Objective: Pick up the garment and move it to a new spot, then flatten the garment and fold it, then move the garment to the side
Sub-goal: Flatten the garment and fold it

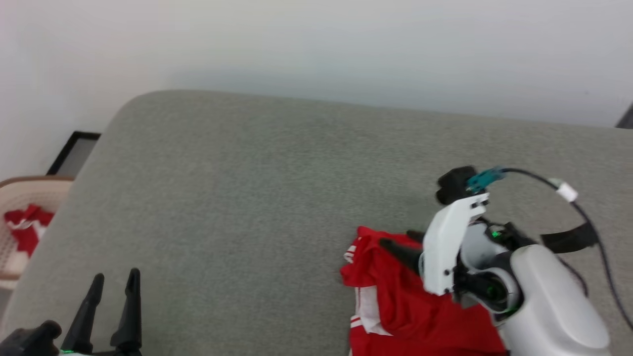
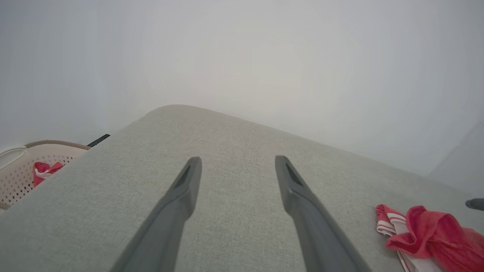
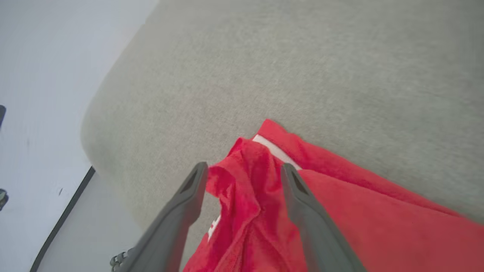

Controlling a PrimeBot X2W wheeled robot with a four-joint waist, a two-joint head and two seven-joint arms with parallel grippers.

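The big grey cushion top (image 1: 247, 198) stretches out ahead of both sets of jaws, and the garment (image 1: 395, 296) lies on it in a crumpled red heap, with one raised fold below the jaws of the right gripper (image 3: 242, 168), which are spread wide and not pinching it. The left gripper (image 1: 116, 274) is gaping too, nothing between its jaws, garment well off to its right. Looks to me like the drop at a new spot is done; flattening, folding and shifting aside are all left.
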